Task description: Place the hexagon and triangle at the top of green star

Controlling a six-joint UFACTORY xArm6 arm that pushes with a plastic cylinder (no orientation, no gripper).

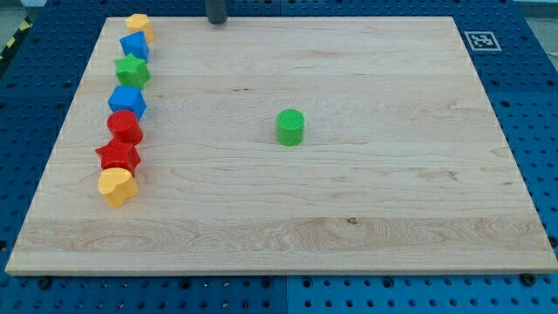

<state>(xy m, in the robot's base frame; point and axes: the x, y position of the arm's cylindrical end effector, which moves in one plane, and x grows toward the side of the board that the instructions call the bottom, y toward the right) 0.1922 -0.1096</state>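
A column of blocks runs down the board's left side. From the top they are a yellow block point(138, 26) that looks like a hexagon, a blue block point(134, 46) that looks like a triangle, and the green star point(132, 70). These three stand close together or touch. Below the star are a blue block point(127, 102), a red round block point(125, 126), a red star point(118, 156) and a yellow heart point(116, 187). My tip point(216, 23) is at the board's top edge, well to the right of the yellow block and touching no block.
A green cylinder point(290, 127) stands alone near the board's middle. The wooden board point(366, 218) lies on a blue pegboard table. A black-and-white marker tag point(480, 40) is at the board's top right corner.
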